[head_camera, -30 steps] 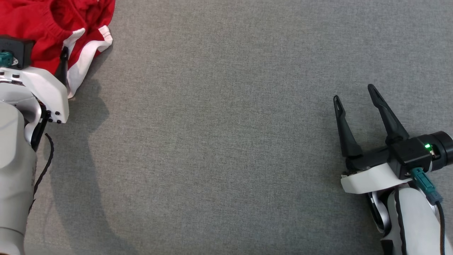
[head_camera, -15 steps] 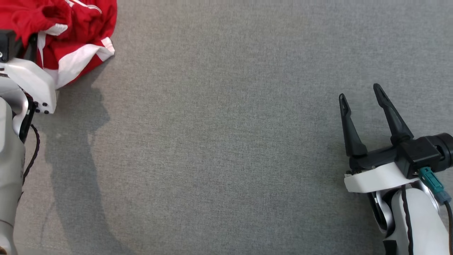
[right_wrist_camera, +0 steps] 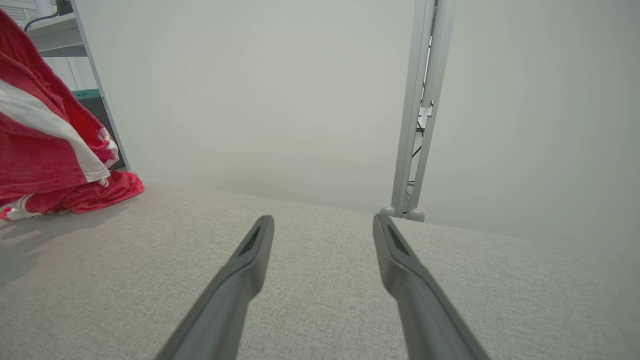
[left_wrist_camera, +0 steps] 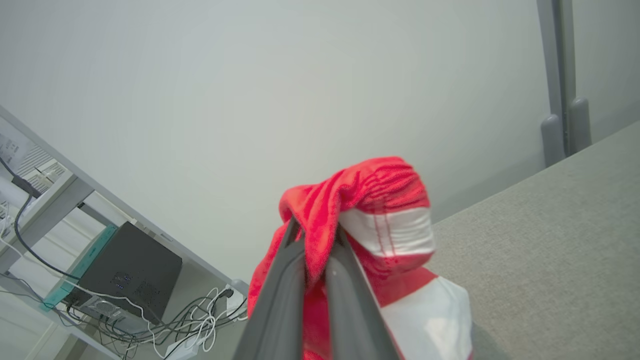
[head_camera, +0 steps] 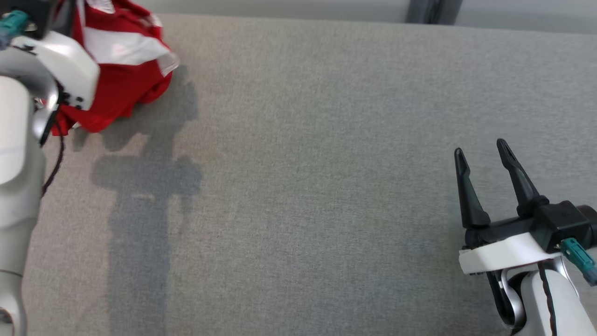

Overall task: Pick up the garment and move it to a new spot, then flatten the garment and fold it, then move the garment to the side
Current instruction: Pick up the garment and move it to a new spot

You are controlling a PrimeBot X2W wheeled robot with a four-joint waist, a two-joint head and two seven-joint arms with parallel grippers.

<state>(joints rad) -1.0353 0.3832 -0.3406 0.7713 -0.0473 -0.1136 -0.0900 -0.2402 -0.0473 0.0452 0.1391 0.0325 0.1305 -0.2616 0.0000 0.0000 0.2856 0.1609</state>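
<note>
Pinches a bunch of the red-and-white garment [left_wrist_camera: 370, 185] between the closed fingers of the left gripper [left_wrist_camera: 316, 227], up at 10 o'clock in the head view, cloth draped over the fingertips and hanging down on either side. Holds the bulk of the garment raised off the grey fabric surface [head_camera: 298, 186], with the lowest red folds resting on it near the far edge, seen at 9 o'clock in the right wrist view. Casts a broad shadow [head_camera: 149, 177] on the surface toward 6 o'clock of the bundle. Poises the right gripper [head_camera: 480, 147] at 4 o'clock in the head view, jaws spread wide with nothing between them, fingers pointing to 12 o'clock, well apart from the garment. Takes in, beyond the far edge, a pale wall [right_wrist_camera: 250, 75], a grey metal post [right_wrist_camera: 420, 100] at 1 o'clock in the right wrist view, and a shelf [left_wrist_camera: 45, 200] with a dark box [left_wrist_camera: 125, 270] and tangled cables [left_wrist_camera: 190, 325] at 8 o'clock in the left wrist view
</note>
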